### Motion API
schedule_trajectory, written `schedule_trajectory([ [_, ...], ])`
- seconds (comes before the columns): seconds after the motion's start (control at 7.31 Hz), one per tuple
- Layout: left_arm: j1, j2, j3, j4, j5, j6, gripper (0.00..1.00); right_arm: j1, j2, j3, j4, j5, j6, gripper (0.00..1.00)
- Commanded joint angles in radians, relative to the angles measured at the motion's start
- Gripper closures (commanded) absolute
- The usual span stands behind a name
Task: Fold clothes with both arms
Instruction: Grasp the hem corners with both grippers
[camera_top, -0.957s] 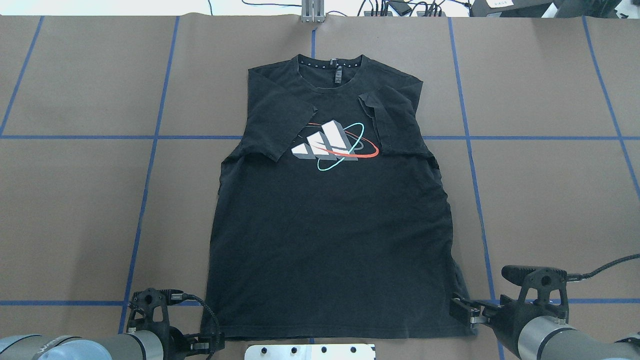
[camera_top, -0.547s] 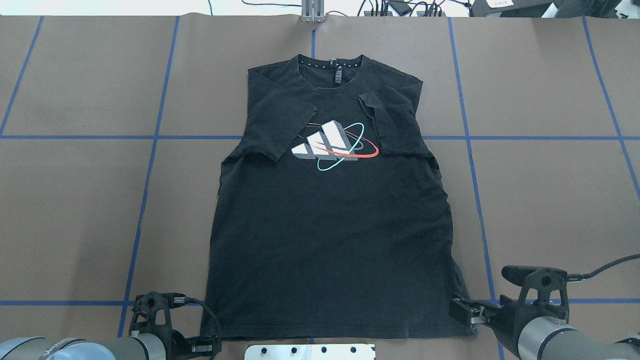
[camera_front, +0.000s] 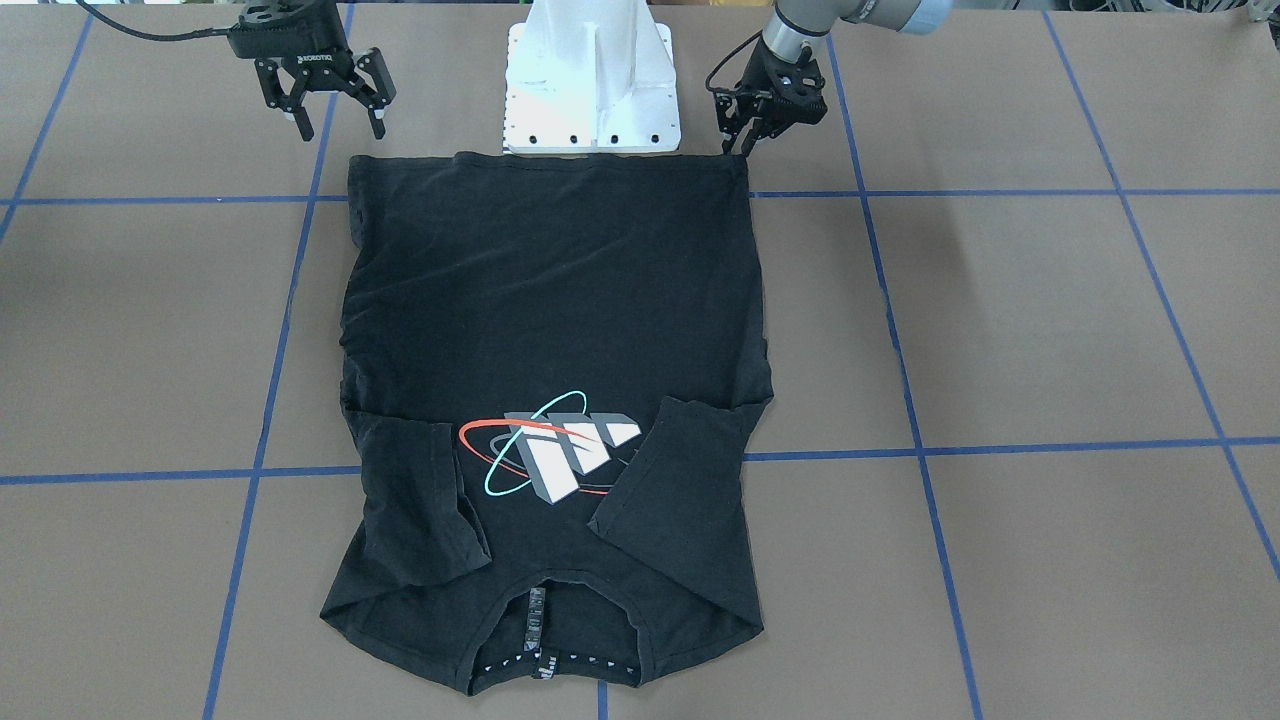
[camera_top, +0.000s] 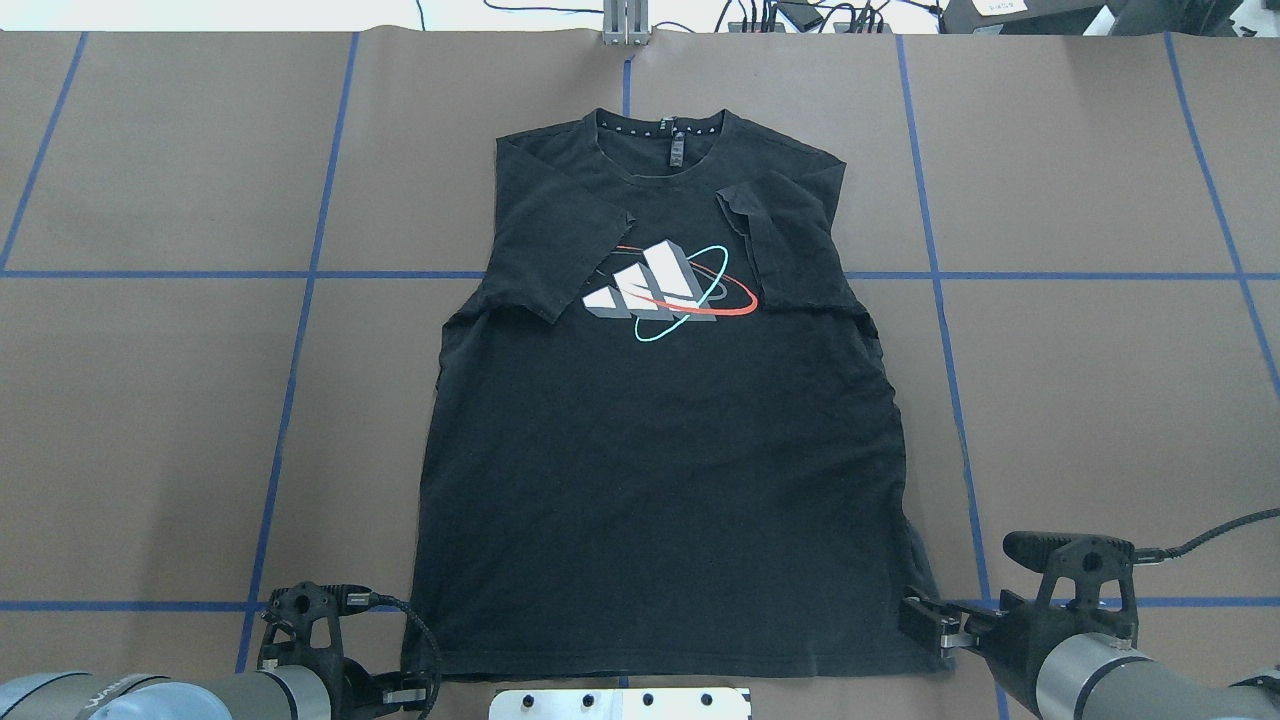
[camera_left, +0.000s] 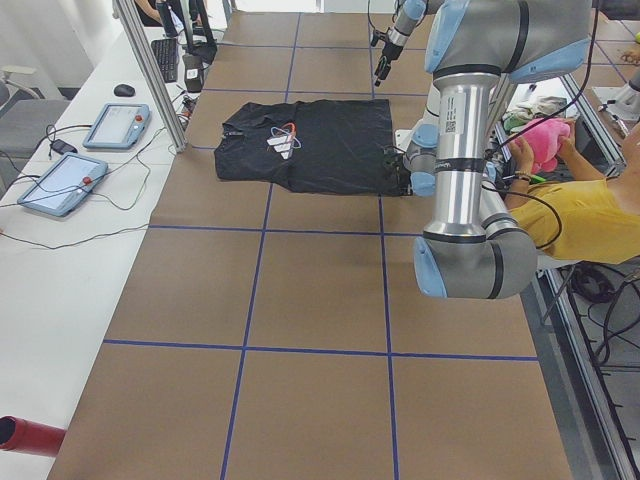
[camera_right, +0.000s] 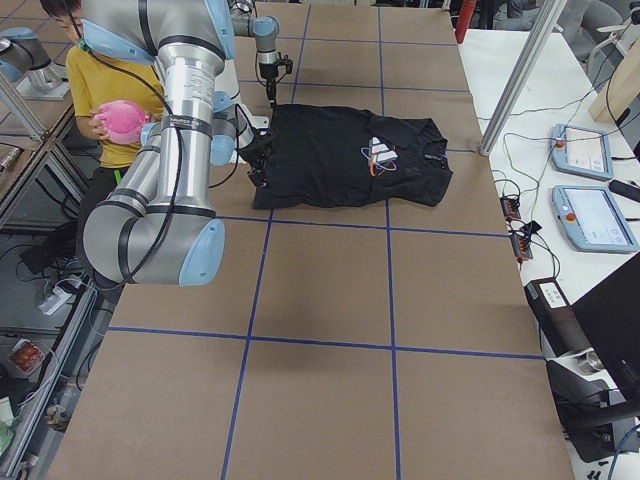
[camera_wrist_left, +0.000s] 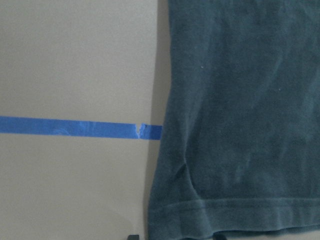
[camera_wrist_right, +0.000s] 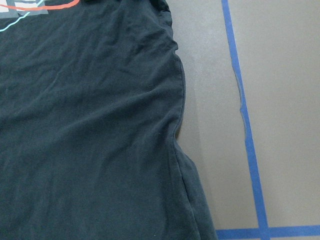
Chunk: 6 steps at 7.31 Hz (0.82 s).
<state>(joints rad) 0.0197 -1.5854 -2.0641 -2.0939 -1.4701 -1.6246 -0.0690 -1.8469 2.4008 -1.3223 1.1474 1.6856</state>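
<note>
- One T-shirt (camera_top: 660, 450), flat on the table (camera_top: 150, 400), sleeves tucked in, unmoved.
- Left gripper (camera_front: 740, 145) has crept toward its hem corner; its jaws are partly open.
- Right gripper (camera_front: 340, 125) beside other corner, jaws apart; hem lift pending.

A brown table (camera_top: 150, 400) is sitting under even white light.
Blue tape (camera_top: 200, 274) is dividing its top into large squares. A white bench (camera_left: 40, 300) is running along one long side, carrying two tablets (camera_left: 62, 183), a keyboard (camera_left: 163, 58) and a mouse (camera_left: 124, 90), with an aluminium post (camera_left: 149, 75) standing at the seam between bench and table. Grey floor (camera_left: 610, 420) is showing past the opposite side.
</note>
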Motion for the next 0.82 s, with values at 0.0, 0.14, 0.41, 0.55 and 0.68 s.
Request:
schedule_trajectory([
  [0.0,-0.012,0.001,0.001,0.000,-0.001,0.006,0.56,-0.002,0.000,0.000,0.000,0.000,0.000,0.00],
  [0.14,-0.014,0.002,0.001,0.000,-0.001,0.006,0.56,-0.002,0.000,0.000,0.000,0.000,0.000,0.00],
  [0.41,-0.015,0.002,0.004,0.000,-0.001,0.008,0.56,-0.005,0.000,0.000,-0.002,0.000,0.000,0.00],
  [0.55,-0.015,0.002,0.004,0.000,0.001,0.008,0.59,-0.003,0.000,0.000,-0.002,0.000,0.000,0.00],
  [0.68,-0.015,0.001,0.004,0.000,0.002,0.008,0.71,-0.005,0.000,0.000,-0.002,0.000,0.000,0.00],
])
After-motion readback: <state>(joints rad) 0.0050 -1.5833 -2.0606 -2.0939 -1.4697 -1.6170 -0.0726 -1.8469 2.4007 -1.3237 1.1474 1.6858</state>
